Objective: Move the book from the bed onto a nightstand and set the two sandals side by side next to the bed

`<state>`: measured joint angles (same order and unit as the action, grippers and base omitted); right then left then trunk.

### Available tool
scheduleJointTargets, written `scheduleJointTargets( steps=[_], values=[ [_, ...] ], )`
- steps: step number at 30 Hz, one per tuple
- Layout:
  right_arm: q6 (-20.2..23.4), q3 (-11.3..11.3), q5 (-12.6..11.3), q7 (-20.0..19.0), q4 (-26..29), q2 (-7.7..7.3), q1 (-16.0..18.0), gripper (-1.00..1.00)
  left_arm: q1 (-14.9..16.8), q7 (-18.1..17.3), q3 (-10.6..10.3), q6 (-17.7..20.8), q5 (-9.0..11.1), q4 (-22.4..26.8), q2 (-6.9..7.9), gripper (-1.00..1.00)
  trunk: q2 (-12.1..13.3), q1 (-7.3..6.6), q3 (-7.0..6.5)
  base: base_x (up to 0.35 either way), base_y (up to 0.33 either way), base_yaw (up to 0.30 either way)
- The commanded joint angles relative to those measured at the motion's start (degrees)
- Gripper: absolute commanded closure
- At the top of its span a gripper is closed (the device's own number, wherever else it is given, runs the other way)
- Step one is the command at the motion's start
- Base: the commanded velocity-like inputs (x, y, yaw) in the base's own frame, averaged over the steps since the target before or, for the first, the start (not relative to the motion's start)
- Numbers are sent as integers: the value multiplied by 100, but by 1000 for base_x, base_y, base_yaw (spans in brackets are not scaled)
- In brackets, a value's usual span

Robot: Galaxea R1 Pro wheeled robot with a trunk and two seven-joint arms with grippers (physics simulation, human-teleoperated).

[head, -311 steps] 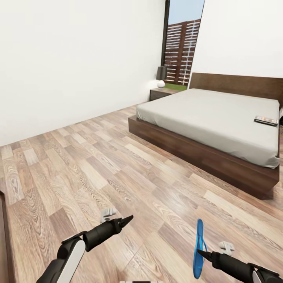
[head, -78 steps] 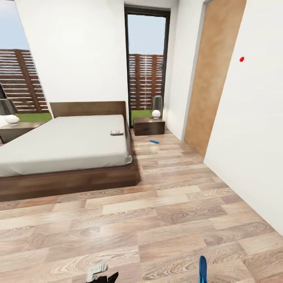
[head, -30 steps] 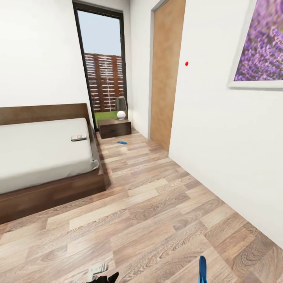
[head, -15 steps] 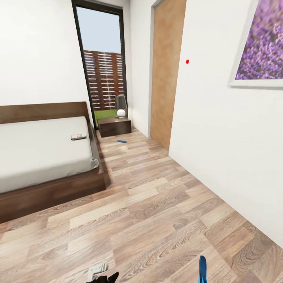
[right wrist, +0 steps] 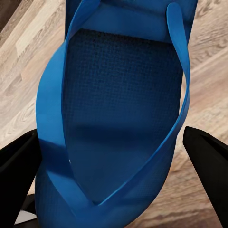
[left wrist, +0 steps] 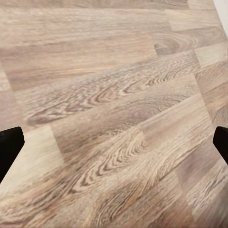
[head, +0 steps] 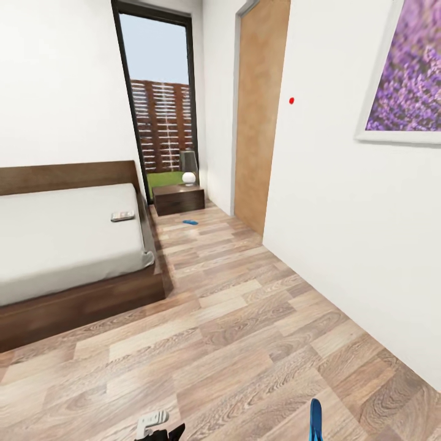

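Head view: bed (head: 67, 245) at left, nightstand (head: 178, 199) by the window, book (head: 122, 215) on the mattress, one sandal (head: 190, 222) on the floor mid-frame. Right gripper (right wrist: 114, 156) clamps the other sandal (right wrist: 121, 99); left gripper (left wrist: 114, 142) spread, empty.

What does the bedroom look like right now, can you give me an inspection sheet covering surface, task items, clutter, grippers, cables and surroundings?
Surface: wood-plank floor, bare where visible.
Job's things: book lies on the bed near its right edge. One sandal lies on the floor in front of the nightstand; the other sandal is carried in the right gripper.
Clutter: a lamp on the nightstand.
Grippers: left gripper open over the floor, holding nothing; right closed on its sandal.
Cables: nothing seen.
Surroundings: tall window, wooden door, lavender picture on the right wall.
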<state>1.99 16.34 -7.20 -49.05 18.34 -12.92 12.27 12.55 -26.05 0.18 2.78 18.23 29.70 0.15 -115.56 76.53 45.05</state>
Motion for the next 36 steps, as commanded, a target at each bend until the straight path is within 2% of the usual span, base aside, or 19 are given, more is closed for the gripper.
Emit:
scheduleJointTargets(
  steps=[1, 8, 20, 26, 30, 36],
  values=[
    [21, 10, -27, -26, -6, 0, 3, 100, 2, -23, 3, 29, 49, 0, 2, -100, 39, -24, -13, 0, 0, 0],
    [21, 10, -27, -26, -6, 0, 3, 100, 2, -23, 3, 29, 49, 0, -2, -100, 320, -177, -139, 0, 0, 0],
    [21, 10, -27, -11, -24, 1, 3, 100, 2, -23, 16, 22, 51, 1, 3, -100, 320, -177, -139, 2, 0, 0],
    [-15, 10, -27, 25, -35, 3, 3, 100, 2, -23, 9, 21, 41, 1, 3, -100, 320, -177, -139, 199, -60, 0],
    [-49, 10, -28, 501, -40, 1, 3, 100, 2, -19, 9, 21, 40, 1, 3, -100, 320, -177, -139, 291, -108, 0],
    [-62, 5, -27, 2102, -36, 8, 3, 100, 2, -15, 8, -73, 31, 1, 3, -100, 320, -177, -139, 286, -104, 0]
  ],
)
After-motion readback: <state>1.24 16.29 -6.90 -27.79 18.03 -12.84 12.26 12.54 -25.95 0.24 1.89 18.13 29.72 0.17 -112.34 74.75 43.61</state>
